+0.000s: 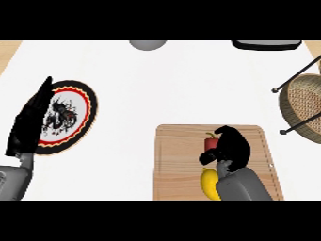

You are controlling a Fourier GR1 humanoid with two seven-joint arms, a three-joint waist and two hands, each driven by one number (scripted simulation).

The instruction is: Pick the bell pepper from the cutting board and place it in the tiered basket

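The right hand (pixel 234 147) curls its fingers around the red bell pepper (pixel 210 141) on the cutting board (pixel 177 160); the left hand (pixel 29 123) rests with straight fingers.

open room: only a narrow strip of white counter (pixel 190 84) between the cutting board (pixel 183 160) and the tiered basket (pixel 314 108) | in the way: basket's black frame bars by its near rim | far edge: grey round thing (pixel 148 44) and dark thing (pixel 267 45), well apart from that path | left: plate (pixel 69 117), far off
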